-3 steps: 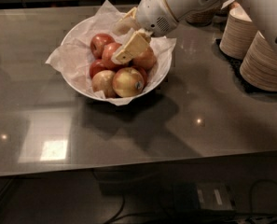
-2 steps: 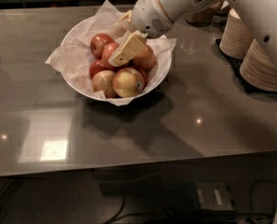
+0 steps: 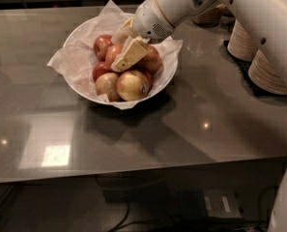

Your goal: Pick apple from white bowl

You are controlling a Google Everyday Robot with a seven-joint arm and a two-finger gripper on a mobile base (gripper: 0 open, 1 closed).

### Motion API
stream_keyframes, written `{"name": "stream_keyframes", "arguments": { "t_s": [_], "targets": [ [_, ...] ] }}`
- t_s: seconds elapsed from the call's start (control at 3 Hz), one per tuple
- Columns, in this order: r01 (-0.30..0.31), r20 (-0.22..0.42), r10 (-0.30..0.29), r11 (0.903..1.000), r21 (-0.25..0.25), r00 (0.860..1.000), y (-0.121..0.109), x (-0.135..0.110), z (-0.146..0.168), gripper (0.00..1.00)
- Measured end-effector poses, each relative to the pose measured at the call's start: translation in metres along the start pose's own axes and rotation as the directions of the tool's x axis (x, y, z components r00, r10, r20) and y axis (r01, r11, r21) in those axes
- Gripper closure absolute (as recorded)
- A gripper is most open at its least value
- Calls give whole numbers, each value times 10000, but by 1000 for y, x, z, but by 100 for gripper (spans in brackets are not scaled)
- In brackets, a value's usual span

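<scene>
The white bowl (image 3: 80,35), lined with crumpled white paper, sits on the grey counter and holds several apples. My gripper (image 3: 125,43) is down in the bowl among the top apples, its cream fingers apart. The near finger (image 3: 128,55) lies across the left side of the large orange-red apple (image 3: 152,61). The far finger (image 3: 124,31) is behind it. I cannot tell whether the pads touch the apple. A yellower apple with a dark sticker (image 3: 132,85) lies at the front. Dark-red apples (image 3: 102,45) lie at the left.
Stacks of beige paper bowls (image 3: 268,69) stand on a dark mat at the right edge. A woven basket (image 3: 208,16) stands behind the arm. The white arm (image 3: 249,8) reaches in from the upper right. The counter's front edge (image 3: 133,173) runs along the bottom.
The gripper has shifted slightly left and down, deeper among the apples. The apples and the bowl have not moved.
</scene>
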State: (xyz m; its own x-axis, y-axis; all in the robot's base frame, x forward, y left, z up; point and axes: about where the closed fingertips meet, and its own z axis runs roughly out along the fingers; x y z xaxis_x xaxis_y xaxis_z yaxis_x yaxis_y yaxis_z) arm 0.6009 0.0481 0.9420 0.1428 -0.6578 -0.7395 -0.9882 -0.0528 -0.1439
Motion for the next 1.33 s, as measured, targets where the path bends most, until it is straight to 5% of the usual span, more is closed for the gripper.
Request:
{"name": "stream_keyframes", "arguments": {
  "t_s": [1.33],
  "targets": [
    [-122, -726, 125, 9999, 42, 9973, -9, 21, 15, 35]
  ]
}}
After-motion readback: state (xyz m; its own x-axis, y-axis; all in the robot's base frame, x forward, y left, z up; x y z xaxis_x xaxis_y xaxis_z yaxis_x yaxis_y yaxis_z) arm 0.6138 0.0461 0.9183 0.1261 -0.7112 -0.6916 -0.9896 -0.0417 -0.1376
